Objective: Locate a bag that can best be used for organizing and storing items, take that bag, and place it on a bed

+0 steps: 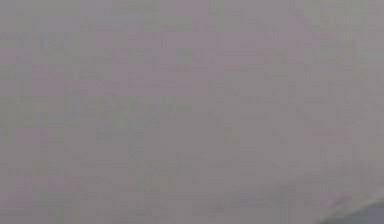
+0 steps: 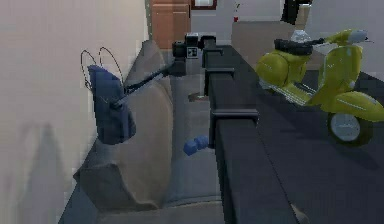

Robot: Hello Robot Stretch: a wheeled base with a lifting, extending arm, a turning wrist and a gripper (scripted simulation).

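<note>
- Arm side view, grey sofa: judged step, bag taken, carry to a bed not yet begun
- Next move calls for drawing the arm in, then driving to find a bed
- Arm: reaches across the sofa's seat toward its back edge
- Blue bag hangs clear at the gripper, above that back edge: held; fingers' state cannot be told

The forward view faced a plain grey surface at very close range. The arm side view looked out from the robot's body along its dark arm, down over a grey sofa set against a cream wall close by. A yellow scooter stood at that view's right and a brown door far beyond. What part the two views shared could not be told.
</note>
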